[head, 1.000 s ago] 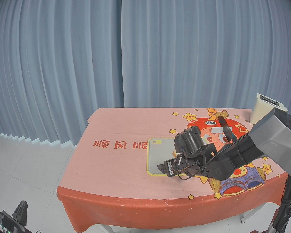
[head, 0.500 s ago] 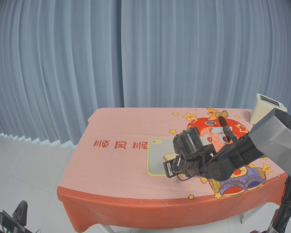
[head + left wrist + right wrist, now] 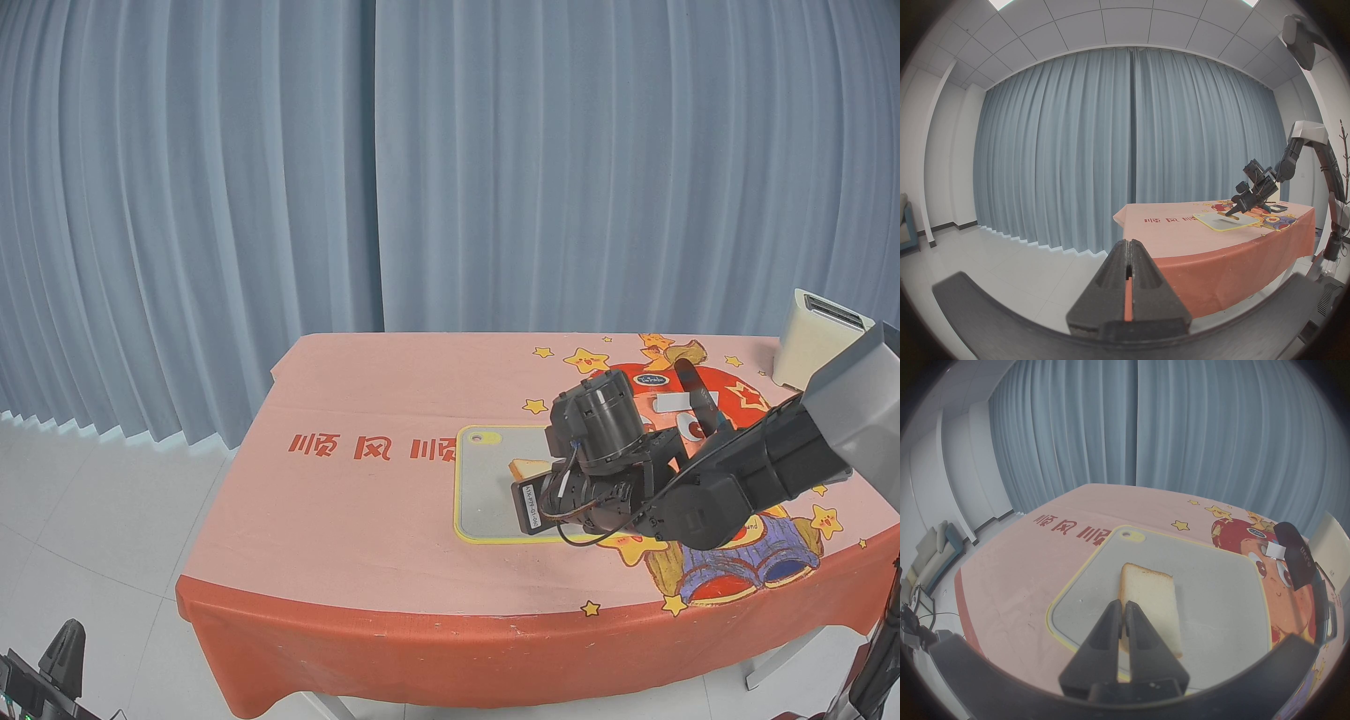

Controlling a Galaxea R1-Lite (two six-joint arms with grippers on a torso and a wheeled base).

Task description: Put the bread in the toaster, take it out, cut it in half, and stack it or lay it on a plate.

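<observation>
Bread (image 3: 1153,594) under right hand (image 3: 1124,606), tips closed, over cutting board (image 3: 1218,594).

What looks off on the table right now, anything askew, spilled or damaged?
Nothing stands out. The right pincer is shut on one end of the bread slice, which tilts over the cutting board and looks whole. The toaster stands upright at the table's far right corner.
</observation>
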